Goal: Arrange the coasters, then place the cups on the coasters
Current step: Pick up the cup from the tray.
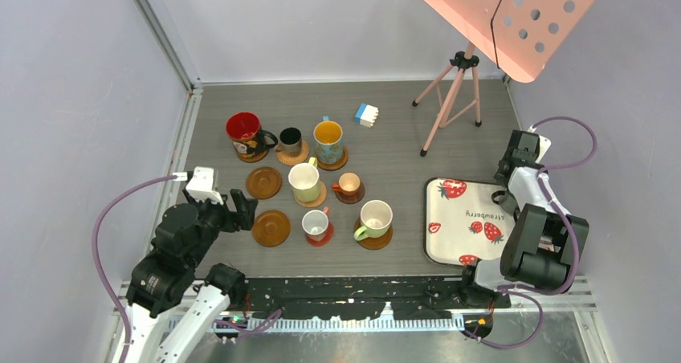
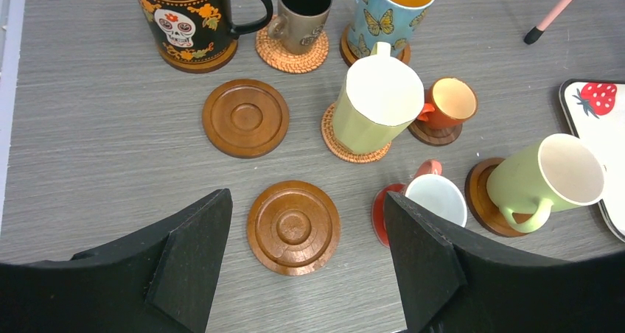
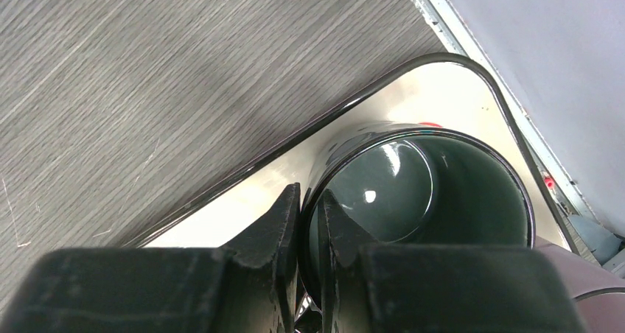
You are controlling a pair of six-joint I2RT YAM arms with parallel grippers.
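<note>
Top view: L gripper (image 1: 241,210) hangs high over the table (image 1: 393,130), just beside the near empty coaster (image 1: 271,228). Its jaws are spread w/ nothing in them. A 2nd empty coaster (image 1: 263,182) lies just beyond it. I count seven cups sitting on coasters: skull mug (image 1: 245,130), small dark mug (image 1: 290,140), butterfly mug (image 1: 328,138), cream mug (image 1: 304,181), orange cup (image 1: 349,185), white cup (image 1: 315,222) on a red coaster (image 1: 323,238), and green mug (image 1: 375,217). R gripper (image 1: 511,174) is at the far right corner of the strawberry tray (image 1: 450,226).

L wrist view: both fingers (image 2: 191,259) stand wide apart, and the near empty coaster lies flat on the table in the gap btwn them.

R wrist view: R gripper is pinching the wall of a dark green mug (image 3: 442,193), one finger inside the rim and one outside. The mug is at the tray's corner. I can't tell if it's resting there or lifted.
</note>
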